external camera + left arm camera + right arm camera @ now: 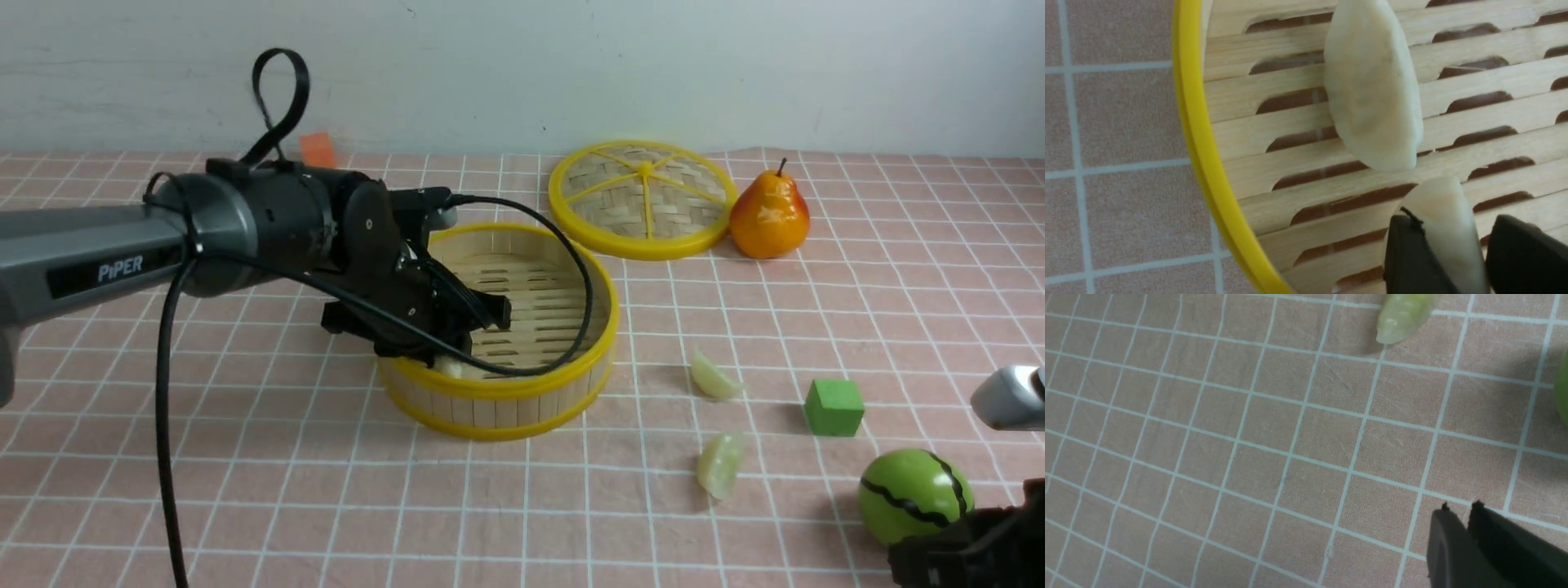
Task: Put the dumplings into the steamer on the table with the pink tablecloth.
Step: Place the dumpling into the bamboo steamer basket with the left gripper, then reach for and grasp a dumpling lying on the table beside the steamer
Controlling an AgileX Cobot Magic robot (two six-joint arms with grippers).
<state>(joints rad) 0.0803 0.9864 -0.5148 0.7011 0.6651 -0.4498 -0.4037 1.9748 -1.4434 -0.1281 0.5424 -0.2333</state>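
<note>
woven yellow-rimmed lid (642,198) lying flat near the far edge, orange-yellow pear (769,216) upright just beside it. green cube (833,407) toward the right edge, black-striped green ball (913,495) by the near right corner.

Two dumplings (1372,90) lay inside the one steamer (498,408), two more dumplings (715,377) right of it, with one green cube (833,406) and one striped ball (914,496); behind it, one lid (641,200), one pear (769,214).
</note>
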